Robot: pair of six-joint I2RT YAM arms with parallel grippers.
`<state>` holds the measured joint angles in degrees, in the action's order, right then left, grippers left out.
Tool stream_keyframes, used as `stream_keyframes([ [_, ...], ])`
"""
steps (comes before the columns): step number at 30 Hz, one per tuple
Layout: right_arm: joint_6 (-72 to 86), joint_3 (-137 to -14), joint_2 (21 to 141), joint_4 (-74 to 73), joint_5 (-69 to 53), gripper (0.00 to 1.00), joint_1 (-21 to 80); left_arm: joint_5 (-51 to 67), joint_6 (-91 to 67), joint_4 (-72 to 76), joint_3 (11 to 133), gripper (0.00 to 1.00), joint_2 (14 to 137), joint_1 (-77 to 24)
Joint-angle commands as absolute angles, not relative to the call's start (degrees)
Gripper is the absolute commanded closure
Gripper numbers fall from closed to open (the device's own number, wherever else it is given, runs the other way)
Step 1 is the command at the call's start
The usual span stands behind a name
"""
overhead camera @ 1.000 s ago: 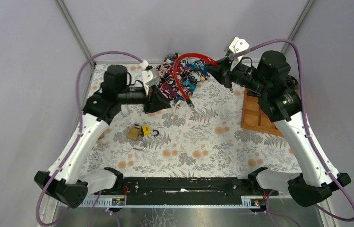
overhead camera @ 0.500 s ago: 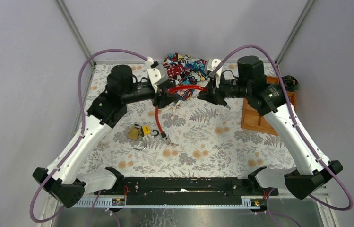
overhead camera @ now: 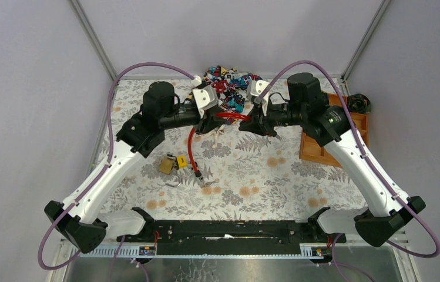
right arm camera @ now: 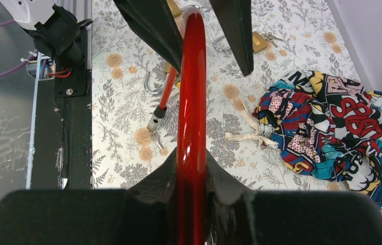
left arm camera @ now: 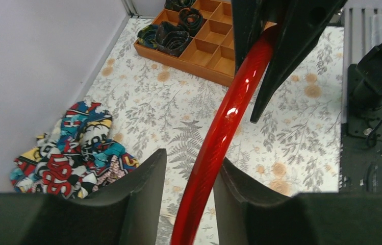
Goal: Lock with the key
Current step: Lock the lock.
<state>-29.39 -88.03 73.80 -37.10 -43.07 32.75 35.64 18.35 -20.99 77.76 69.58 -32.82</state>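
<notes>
A red cable lock (overhead camera: 229,116) spans the two grippers above the table's middle. My right gripper (right arm camera: 193,153) is shut on the cable (right arm camera: 191,92). Around the same cable (left arm camera: 214,148) sits my left gripper (left arm camera: 191,158), open: the cable leans on one finger and a gap shows at the other. From the left gripper (overhead camera: 214,120) the cable drops to a metal end (overhead camera: 197,172) hanging above the table. A small key (right arm camera: 158,138) lies at that end; I cannot tell whether it is inserted. A brass padlock (overhead camera: 166,165) and a yellow one (overhead camera: 181,161) lie to its left.
A loose metal shackle (overhead camera: 173,183) lies near the padlocks. A colourful cloth bag (overhead camera: 229,88) sits at the back centre. A wooden compartment tray (overhead camera: 323,144) with dark items stands at the right. The arms' base rail (overhead camera: 223,230) runs along the near edge.
Both arms swung inward to meet. The right gripper carried the red cable down and left. The left gripper came around the cable, whose free end now hangs by the padlocks.
</notes>
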Motion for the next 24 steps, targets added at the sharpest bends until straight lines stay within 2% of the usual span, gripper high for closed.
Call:
stream_keyframes([
  [1,-32.66,-91.27,73.92,-37.55,-46.36,1.00,33.35,39.88,26.26,-22.28,80.68,0.50,67.19,-32.69],
  [5,-34.15,-91.14,73.82,-38.40,-46.27,1.00,33.39,48.86,36.50,-30.62,85.27,0.45,66.70,-30.80],
  [15,-34.26,-90.77,72.65,-37.74,-48.93,1.00,33.36,42.54,36.61,-40.82,91.69,0.46,75.60,-31.33],
  [17,-34.30,-90.32,72.22,-37.52,-48.80,1.00,33.32,41.35,37.06,-40.87,91.64,0.52,75.63,-32.26],
  [18,-34.04,-89.96,72.06,-37.06,-48.72,1.00,33.37,40.11,37.40,-40.83,91.26,0.60,75.39,-32.94],
  [19,-32.74,-89.29,71.85,-35.92,-48.23,1.00,33.34,39.84,37.59,-40.86,90.89,0.79,75.16,-33.65],
  [20,-30.21,-88.29,71.36,-32.67,-46.85,0.91,33.39,40.05,37.37,-40.59,90.34,0.93,74.95,-34.26],
  [21,-26.96,-86.81,70.69,-28.95,-44.29,0.71,33.39,40.13,34.28,-38.65,89.03,1.00,74.61,-34.92],
  [22,-24.11,-85.24,69.69,-25.74,-39.71,0.52,33.33,39.18,29.58,-34.77,87.04,1.00,73.90,-35.72],
  [24,-19.38,-81.31,67.15,-19.08,-29.57,0.28,33.35,34.93,20.90,-22.77,81.51,1.00,71.40,-37.98],
])
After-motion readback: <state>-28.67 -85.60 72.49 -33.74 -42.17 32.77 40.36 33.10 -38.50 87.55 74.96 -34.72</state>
